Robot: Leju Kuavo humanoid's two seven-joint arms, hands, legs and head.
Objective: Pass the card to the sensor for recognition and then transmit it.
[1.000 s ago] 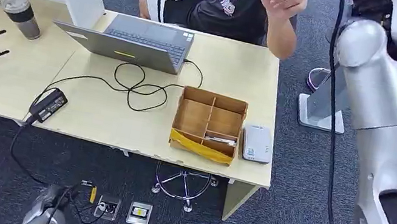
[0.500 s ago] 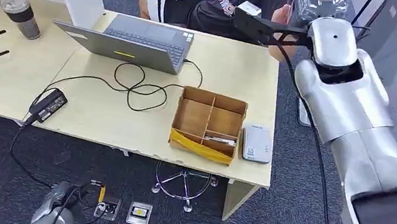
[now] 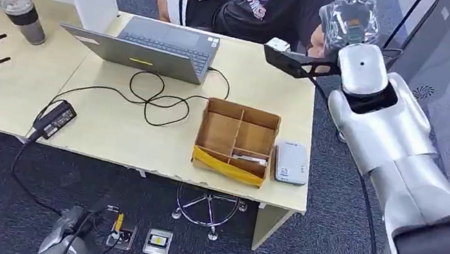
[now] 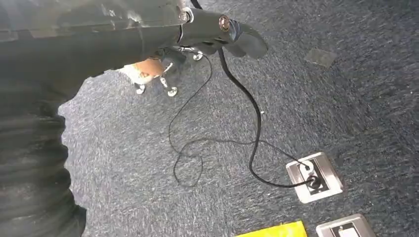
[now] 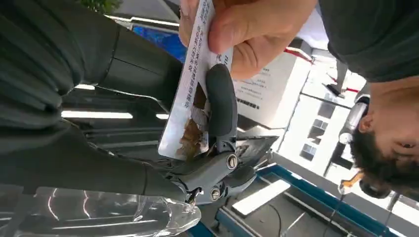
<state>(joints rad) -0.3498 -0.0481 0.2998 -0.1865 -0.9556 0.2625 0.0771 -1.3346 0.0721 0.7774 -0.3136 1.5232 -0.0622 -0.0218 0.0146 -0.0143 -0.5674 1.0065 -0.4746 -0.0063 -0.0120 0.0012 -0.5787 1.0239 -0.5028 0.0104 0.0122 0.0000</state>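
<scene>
Right hand (image 5: 148, 123) and person's hand (image 5: 237, 29) both pinch the card (image 5: 190, 94).

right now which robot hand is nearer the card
Right. The right hand has the card between its fingers, a person's hand gripping the other end. The left hand hangs over the floor.

A white card (image 5: 190, 106) printed with dark text and a brownish picture is seen at a slant, pinched at one end by a person's thumb and fingers and touched at the other end by a grey robot finger. A flat white sensor (image 3: 291, 162) is laid on the table just beside the cardboard box.
</scene>
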